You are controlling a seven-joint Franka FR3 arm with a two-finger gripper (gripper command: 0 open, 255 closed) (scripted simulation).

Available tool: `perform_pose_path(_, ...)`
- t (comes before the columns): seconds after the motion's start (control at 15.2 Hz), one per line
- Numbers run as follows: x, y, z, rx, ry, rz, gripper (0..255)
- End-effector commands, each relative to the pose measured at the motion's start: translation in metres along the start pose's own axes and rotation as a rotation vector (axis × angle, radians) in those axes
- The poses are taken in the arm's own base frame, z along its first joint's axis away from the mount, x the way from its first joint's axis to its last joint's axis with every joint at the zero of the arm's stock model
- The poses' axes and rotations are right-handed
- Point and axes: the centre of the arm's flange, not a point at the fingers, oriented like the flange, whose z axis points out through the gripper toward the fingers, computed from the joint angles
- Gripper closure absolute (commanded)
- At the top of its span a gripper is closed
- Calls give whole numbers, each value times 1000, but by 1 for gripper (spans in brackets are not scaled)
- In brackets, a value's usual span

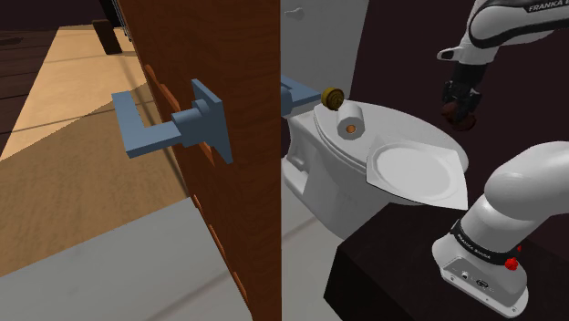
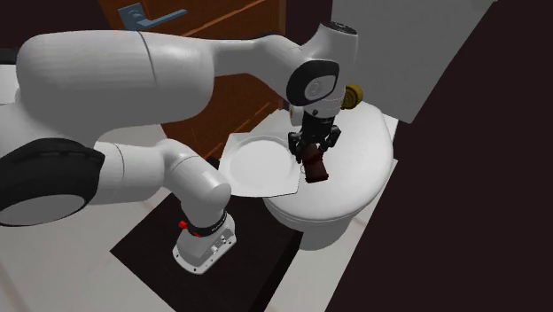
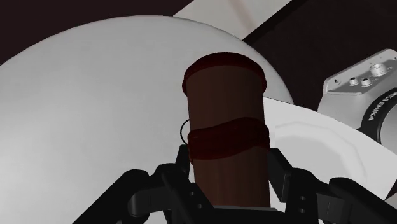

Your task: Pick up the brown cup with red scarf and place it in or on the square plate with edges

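Note:
My gripper (image 3: 227, 173) is shut on a brown cup (image 3: 226, 121) with a dark red scarf band around its middle. The black fingers (image 3: 278, 170) clasp it from both sides below the band. In the second exterior view the cup (image 2: 315, 168) hangs slightly tilted under the gripper (image 2: 315, 149), just off the square white plate's (image 2: 257, 168) right edge. The plate (image 1: 415, 173) has raised edges and lies on a white toilet lid (image 1: 401, 123). In the shoulder view the gripper (image 1: 462, 111) holds the cup (image 1: 450, 111) above and beyond the plate. The plate (image 3: 318, 137) lies in front of the cup.
A white roll (image 1: 350, 121) and a round brown object (image 1: 332, 96) sit at the back of the toilet lid. A brown door (image 1: 210, 109) with a blue handle (image 1: 169, 128) stands at the shoulder view's left. The arm's base (image 1: 483, 264) sits on a dark stand (image 1: 383, 283).

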Motion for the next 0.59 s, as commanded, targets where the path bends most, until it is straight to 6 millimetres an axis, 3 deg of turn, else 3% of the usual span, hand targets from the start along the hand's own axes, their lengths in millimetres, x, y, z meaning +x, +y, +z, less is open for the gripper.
perform_pose_path(0.0,18,-18,3,0,-1,2,255)
perform_pose_path(0.53,96,-89,5,0,-1,2,255)
